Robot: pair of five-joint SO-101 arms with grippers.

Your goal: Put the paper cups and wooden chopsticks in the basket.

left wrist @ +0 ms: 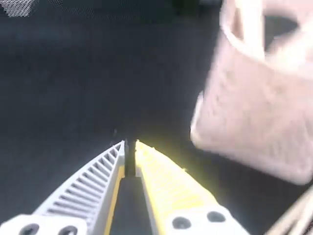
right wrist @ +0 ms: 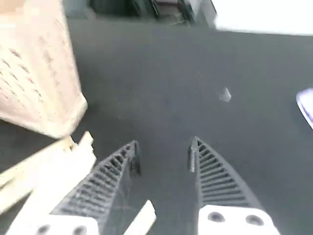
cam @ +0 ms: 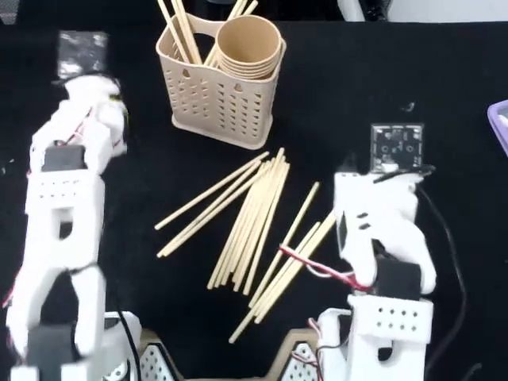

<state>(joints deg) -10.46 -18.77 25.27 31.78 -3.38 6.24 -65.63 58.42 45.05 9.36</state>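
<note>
The beige perforated basket (cam: 218,99) stands at the back middle of the black table. It holds a stack of paper cups (cam: 249,46) and several upright wooden chopsticks (cam: 181,30). Several more chopsticks (cam: 250,226) lie scattered on the table in front of the basket, between the two arms. My left gripper (left wrist: 129,147) is shut and empty over bare table, left of the basket (left wrist: 259,107). My right gripper (right wrist: 162,155) is open with nothing between its fingers, right of the basket (right wrist: 34,73) and just beside the loose chopsticks (right wrist: 44,181).
A purple object (cam: 500,123) pokes in at the table's right edge. The left arm (cam: 63,206) and the right arm (cam: 385,238) flank the chopstick pile. Red wires (cam: 317,270) from the right arm lie across some of the chopsticks.
</note>
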